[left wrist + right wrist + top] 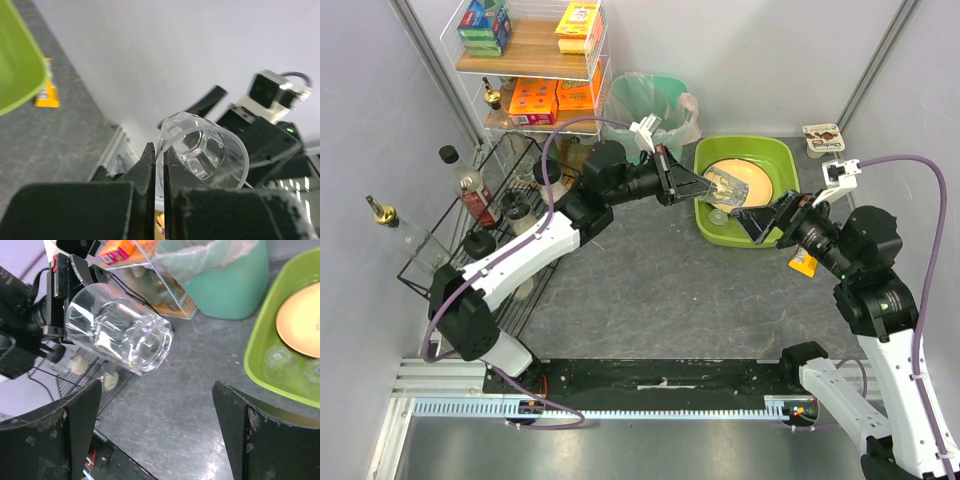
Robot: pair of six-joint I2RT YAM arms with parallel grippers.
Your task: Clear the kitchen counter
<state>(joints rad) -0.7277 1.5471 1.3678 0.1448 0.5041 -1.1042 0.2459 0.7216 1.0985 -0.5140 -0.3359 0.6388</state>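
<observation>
My left gripper (698,184) is shut on the rim of a clear drinking glass (729,186) and holds it on its side over the left part of the lime-green tub (778,157). The glass shows in the left wrist view (202,150) and in the right wrist view (117,328). My right gripper (763,222) is open and empty, at the tub's near edge, facing the glass. The tub holds a tan plate (762,176) and clear glassware (278,357). The dark-grey kitchen counter (660,290) lies below.
A black wire rack (440,235) with bottles stands at the left. A white wire shelf (535,62) with boxes is at the back. A teal bin (658,100) with a plastic liner is behind the tub. A yellow packet (803,264) lies under the right arm.
</observation>
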